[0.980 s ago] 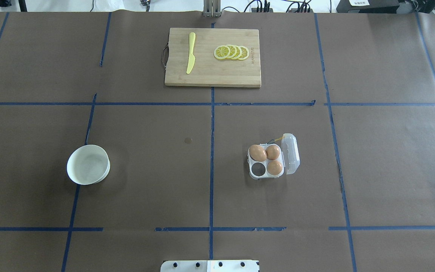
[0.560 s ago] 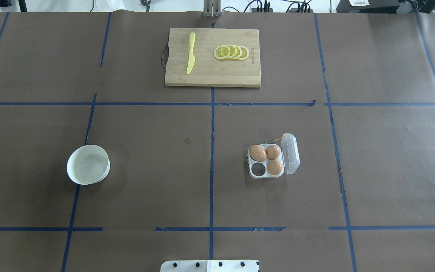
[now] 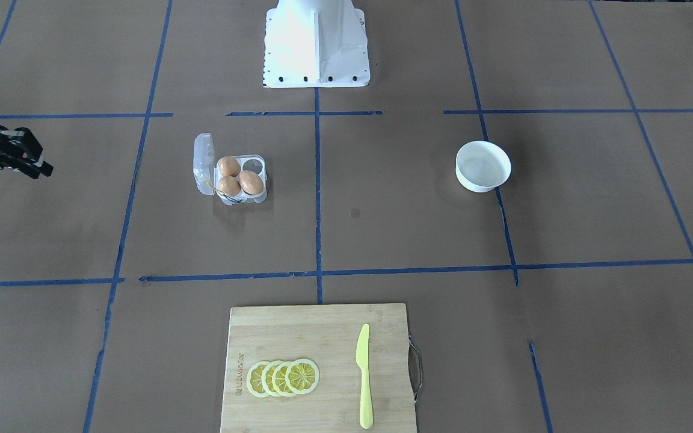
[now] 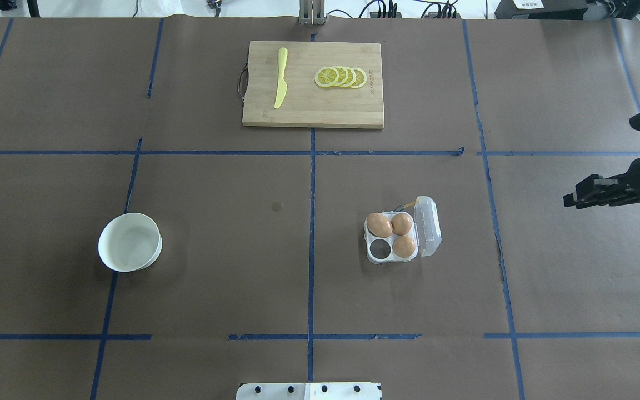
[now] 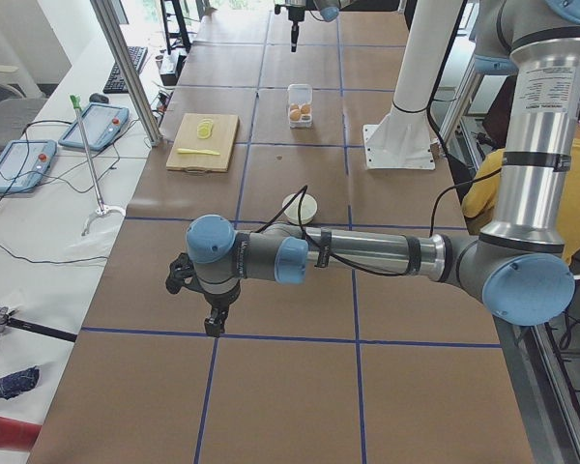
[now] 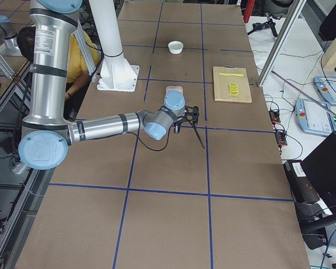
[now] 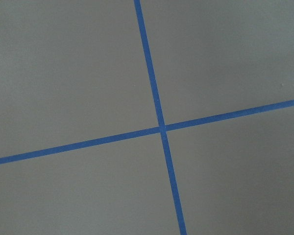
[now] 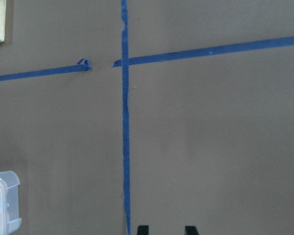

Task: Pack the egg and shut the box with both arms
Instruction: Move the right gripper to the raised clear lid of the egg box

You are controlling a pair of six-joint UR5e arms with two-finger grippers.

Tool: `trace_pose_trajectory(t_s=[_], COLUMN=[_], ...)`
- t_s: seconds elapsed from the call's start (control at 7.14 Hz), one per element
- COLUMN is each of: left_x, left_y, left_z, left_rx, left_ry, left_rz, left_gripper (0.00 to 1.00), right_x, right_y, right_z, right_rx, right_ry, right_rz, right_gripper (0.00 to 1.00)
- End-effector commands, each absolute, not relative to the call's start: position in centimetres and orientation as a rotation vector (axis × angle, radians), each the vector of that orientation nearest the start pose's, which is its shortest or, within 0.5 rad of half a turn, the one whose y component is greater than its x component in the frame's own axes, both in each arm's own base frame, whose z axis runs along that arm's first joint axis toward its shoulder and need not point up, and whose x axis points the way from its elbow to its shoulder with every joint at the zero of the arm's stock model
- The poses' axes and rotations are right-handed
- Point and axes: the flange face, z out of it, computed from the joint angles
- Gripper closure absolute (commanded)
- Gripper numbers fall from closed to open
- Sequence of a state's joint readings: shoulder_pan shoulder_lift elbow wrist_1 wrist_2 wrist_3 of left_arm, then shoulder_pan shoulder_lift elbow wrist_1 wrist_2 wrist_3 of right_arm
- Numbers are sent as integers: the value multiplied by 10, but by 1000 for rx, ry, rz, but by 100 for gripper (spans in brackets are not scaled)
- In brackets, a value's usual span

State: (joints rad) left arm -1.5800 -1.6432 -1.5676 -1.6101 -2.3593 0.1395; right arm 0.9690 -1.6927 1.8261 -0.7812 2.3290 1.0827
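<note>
Brown paper with blue tape lines covers the table (image 4: 214,278). On it the clear egg carton (image 4: 430,228) sits with its lid open and three tan eggs (image 4: 379,224) in its cups. The right gripper (image 4: 571,199) hovers well to the carton's right, fingers closing and holding nothing. The left gripper (image 5: 213,327) is far from the carton; it is empty, but whether it is open or closed cannot be told.

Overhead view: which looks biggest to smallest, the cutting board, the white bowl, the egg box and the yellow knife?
1. cutting board
2. egg box, lid open
3. white bowl
4. yellow knife, long but thin
</note>
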Motion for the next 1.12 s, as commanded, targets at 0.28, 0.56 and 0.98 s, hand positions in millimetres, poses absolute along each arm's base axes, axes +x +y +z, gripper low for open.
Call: trace_pose_trajectory(t_s=[0.28, 0.56, 0.98], left_x=[-67, -67, -67], left_y=[-531, -531, -530], left_z=[599, 599, 601], left_rx=[192, 192, 189], left_ry=[776, 776, 777], left_rz=[177, 176, 175], left_gripper=[0, 0, 0], right_x=[-382, -414, -413], right_y=[-386, -388, -391], right_z=[394, 348, 351], right_rx=[85, 87, 79], right_ry=[-1234, -1306, -1266], right_rz=[204, 226, 242], right_gripper=[80, 79, 79])
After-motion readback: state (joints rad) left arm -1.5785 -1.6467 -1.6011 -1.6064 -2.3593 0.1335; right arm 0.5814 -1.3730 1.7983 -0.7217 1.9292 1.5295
